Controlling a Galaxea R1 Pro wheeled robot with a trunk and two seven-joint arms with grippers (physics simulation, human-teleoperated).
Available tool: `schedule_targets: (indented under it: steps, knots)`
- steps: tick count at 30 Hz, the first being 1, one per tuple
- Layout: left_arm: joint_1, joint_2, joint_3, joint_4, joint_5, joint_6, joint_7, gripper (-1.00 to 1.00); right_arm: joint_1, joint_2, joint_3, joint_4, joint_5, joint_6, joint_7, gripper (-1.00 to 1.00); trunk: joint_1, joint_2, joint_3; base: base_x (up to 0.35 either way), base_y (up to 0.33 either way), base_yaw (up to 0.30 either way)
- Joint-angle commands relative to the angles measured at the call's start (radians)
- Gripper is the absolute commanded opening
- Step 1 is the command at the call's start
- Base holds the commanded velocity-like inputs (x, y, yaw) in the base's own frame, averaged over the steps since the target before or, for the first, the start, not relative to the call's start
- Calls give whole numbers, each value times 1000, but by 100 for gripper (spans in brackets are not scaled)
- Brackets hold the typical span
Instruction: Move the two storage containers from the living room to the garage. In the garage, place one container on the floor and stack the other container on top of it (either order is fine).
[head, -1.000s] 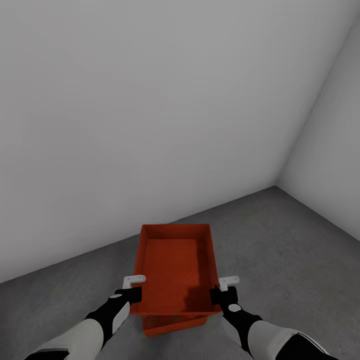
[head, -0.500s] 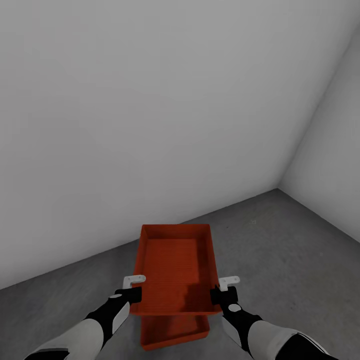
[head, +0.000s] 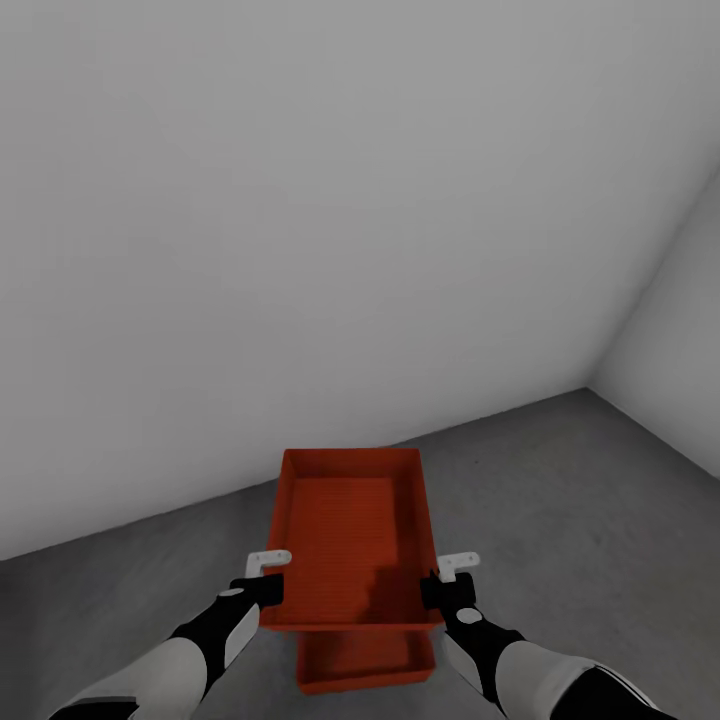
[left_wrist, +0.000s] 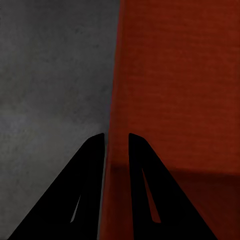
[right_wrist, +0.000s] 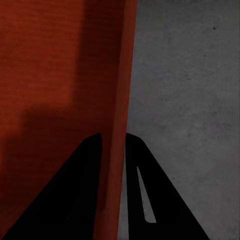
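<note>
We hold one orange-red storage container (head: 350, 535) between our two arms, above the grey concrete floor (head: 560, 500) of the garage, near the corner where two plain pale walls (head: 300, 220) meet. It is a shallow rectangular bin with thin walls, an open top and a finely ribbed bottom, and it carries no label or writing that we can read. Our left gripper (head: 268, 580) has its fingers closed on the bin's left side wall, one inside and one outside, as the left wrist view shows (left_wrist: 116, 142). Our right gripper (head: 447, 582) clamps the right side wall in the same way (right_wrist: 114, 142). The second container (head: 365, 662), of the same colour, lies on the floor directly below the held one, its near end showing past the held bin's near edge.
</note>
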Motion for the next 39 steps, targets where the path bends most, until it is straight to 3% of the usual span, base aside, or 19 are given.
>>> schedule_targets:
  steps: [1, 13, 39]
  knots:
    - [-1, 0, 64, -15, 27, -67, 21, -100, 1, 0, -34, -1, 10, 3, 5, -100, 0, -1, -1, 0, 0, 298]
    - [-1, 0, 64, -15, 27, -67, 21, -100, 1, 0, -34, -1, 10, 3, 5, -100, 0, -1, -1, 0, 0, 266]
    - [-1, -1, 64, -15, 27, -67, 21, -100, 1, 0, -34, -1, 10, 3, 6, -100, 0, -1, -1, -66, -61, 9]
